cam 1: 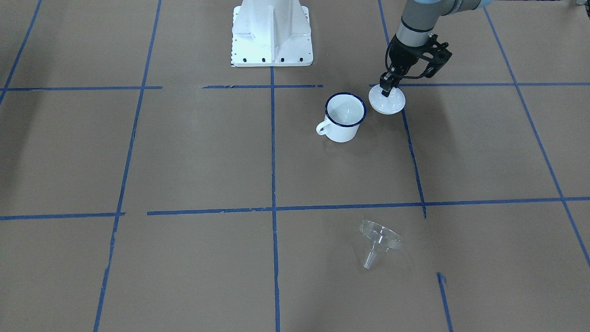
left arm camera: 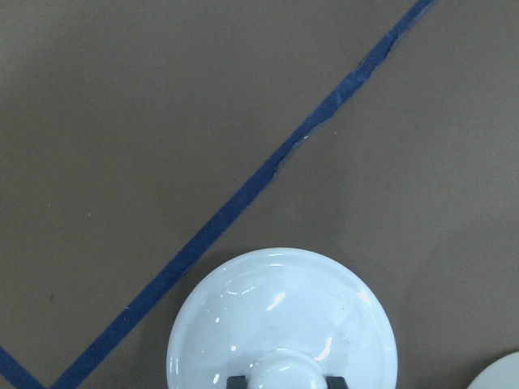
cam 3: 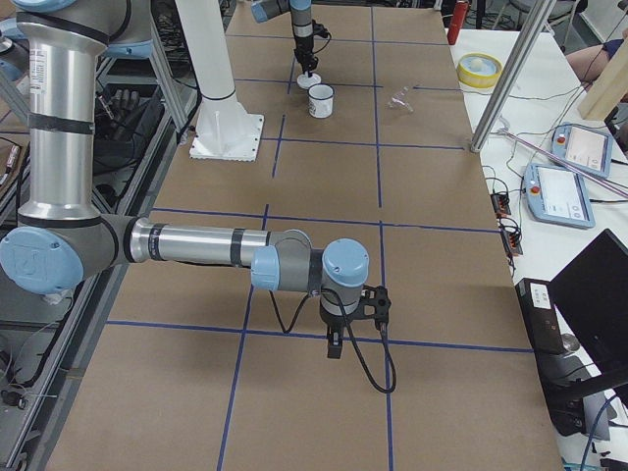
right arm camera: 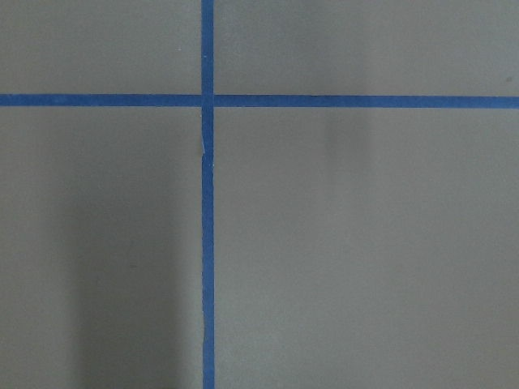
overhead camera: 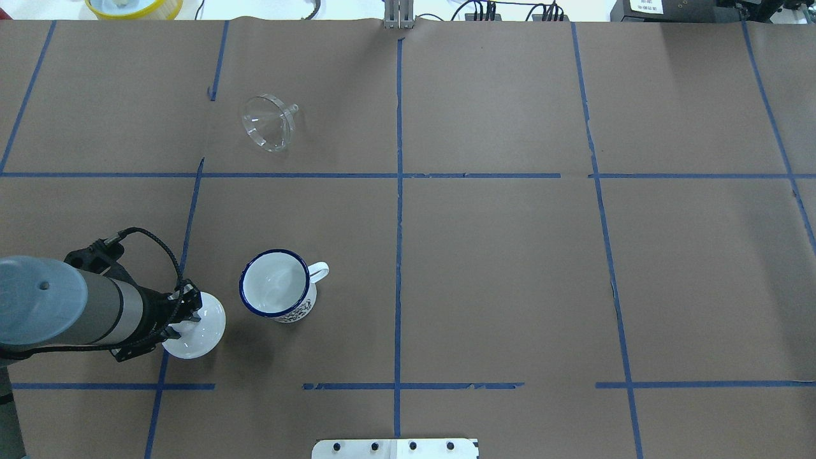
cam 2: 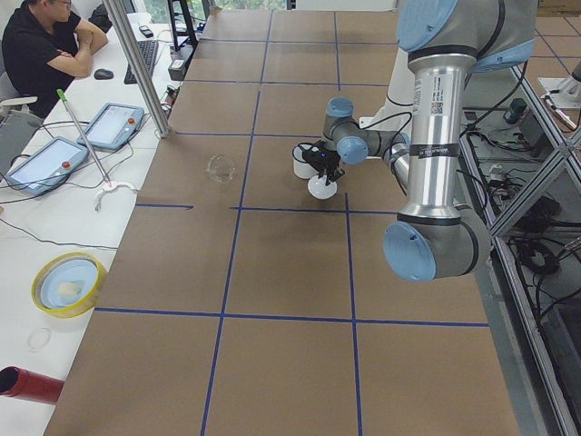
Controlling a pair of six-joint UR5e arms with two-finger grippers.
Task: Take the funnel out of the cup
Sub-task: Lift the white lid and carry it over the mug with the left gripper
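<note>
Gripping the lid (cam 1: 390, 105) by its knob, left gripper (cam 1: 386, 91) sits just beside the cup (cam 1: 345, 118). Already out, the funnel (cam 1: 379, 239) lies on its side well apart, spout pointing away from robot; left arm nearer. Right gripper (cam 3: 335, 345) open and empty.

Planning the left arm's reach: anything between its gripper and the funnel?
Nothing lies between the left gripper and the funnel; the cup sits beside that line. The gripper is clamped on the knob of the lid, though.
</note>
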